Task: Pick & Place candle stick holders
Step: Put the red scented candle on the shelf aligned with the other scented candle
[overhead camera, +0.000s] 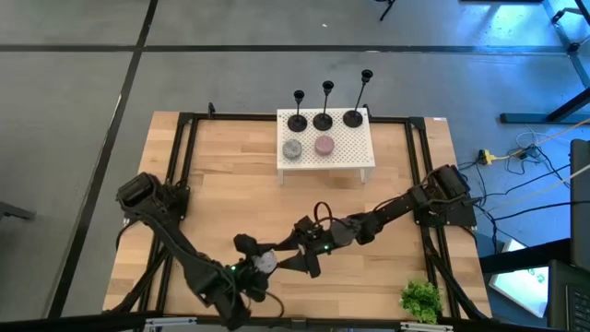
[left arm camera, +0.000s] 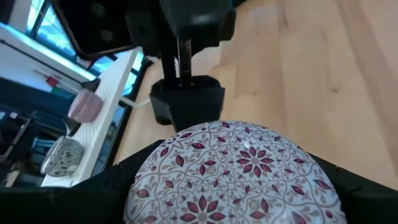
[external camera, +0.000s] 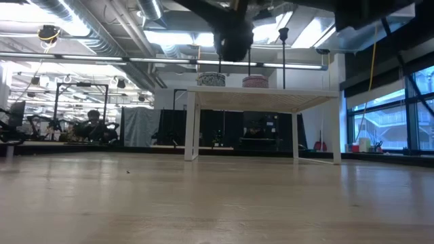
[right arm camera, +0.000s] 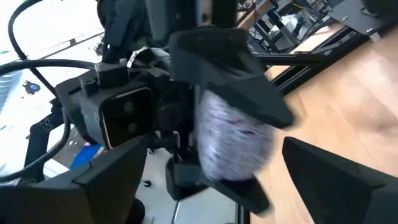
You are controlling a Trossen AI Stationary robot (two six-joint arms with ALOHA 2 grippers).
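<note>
Three black candle stick holders [overhead camera: 298,118] [overhead camera: 324,116] [overhead camera: 356,111] stand on their round bases along the far edge of the white perforated stand [overhead camera: 350,157]; no gripper touches them. Over the table's near middle my left gripper [overhead camera: 261,265] is shut on a round disc with a red-and-white flower pattern [left arm camera: 233,174]. My right gripper [overhead camera: 300,258] is right beside it, open. In the right wrist view its fingers [right arm camera: 112,174] stand apart on either side of the blurred disc [right arm camera: 233,140]. My left gripper pinches the patterned disc by two opposite sides of its rim [left arm camera: 140,186] between its two fingers [left arm camera: 102,190]. The patterned face is turned toward the wrist. The disc is lifted clear of the table.
A grey disc [overhead camera: 292,148] and a pink disc [overhead camera: 324,145] lie on the stand in front of the holders. A green leafy thing [overhead camera: 421,300] sits at the near right corner. Black frame rails [overhead camera: 184,166] run along the table's sides. Bare wood lies between stand and grippers.
</note>
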